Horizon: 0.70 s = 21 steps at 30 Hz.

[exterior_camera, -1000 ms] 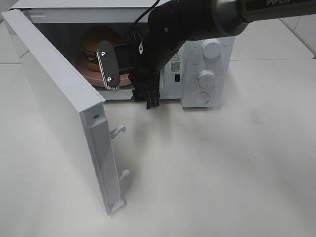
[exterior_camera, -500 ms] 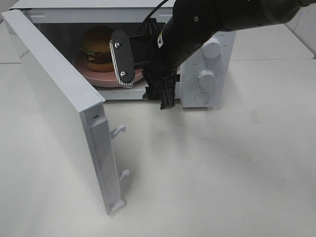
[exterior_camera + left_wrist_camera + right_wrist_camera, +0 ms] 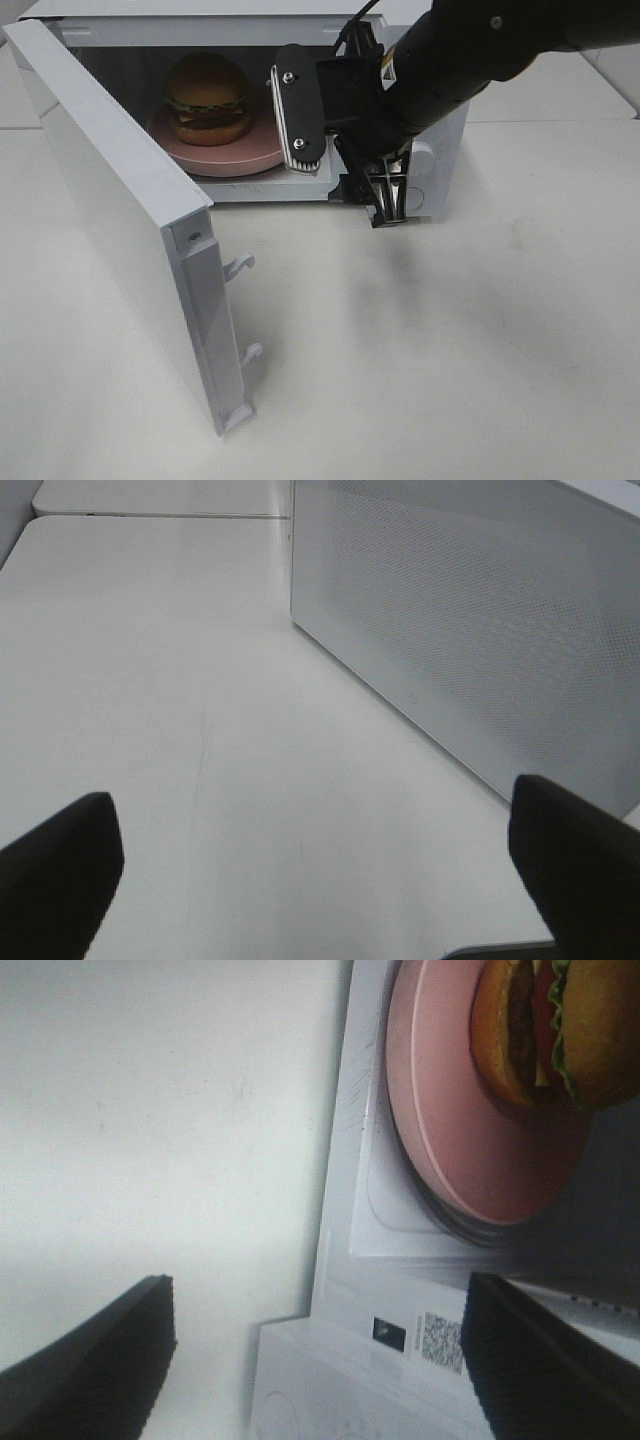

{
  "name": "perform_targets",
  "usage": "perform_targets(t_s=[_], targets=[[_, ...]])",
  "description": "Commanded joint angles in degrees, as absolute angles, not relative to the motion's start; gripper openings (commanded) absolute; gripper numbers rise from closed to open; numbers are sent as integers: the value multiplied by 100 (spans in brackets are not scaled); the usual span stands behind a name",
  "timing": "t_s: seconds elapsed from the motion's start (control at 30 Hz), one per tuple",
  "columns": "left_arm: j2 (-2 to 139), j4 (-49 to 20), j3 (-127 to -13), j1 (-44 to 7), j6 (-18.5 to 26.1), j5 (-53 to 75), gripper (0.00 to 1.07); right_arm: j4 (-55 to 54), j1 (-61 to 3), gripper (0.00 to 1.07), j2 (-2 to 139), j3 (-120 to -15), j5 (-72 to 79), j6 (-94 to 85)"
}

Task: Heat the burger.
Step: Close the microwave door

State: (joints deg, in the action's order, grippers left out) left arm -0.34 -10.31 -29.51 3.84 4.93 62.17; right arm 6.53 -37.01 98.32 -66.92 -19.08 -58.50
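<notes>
The burger (image 3: 207, 95) sits on a pink plate (image 3: 225, 165) inside the microwave (image 3: 180, 10), toward the worktop's (image 3: 450, 350) far edge, with the door (image 3: 110, 180) swung wide open. The right end effector (image 3: 347, 190) hangs just outside the oven's mouth, its jaws spread wide and holding nothing (it is clear of plate and burger alike). The left end effector (image 3: 320, 880), equally wide and empty, hovers over the worktop near a white perforated panel (image 3: 470, 610).
</notes>
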Motion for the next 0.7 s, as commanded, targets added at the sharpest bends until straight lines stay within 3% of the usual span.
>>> perform_targets(t_s=[0.03, 0.7], targets=[[-120, -1037, -2951, 395, 464, 6142, 98, 699, -3673, 76, 9488, -6394, -1896, -5351], [-120, -1037, -2951, 395, 464, 6142, 98, 699, -3673, 76, 8056, -5105, -2246, -2378]])
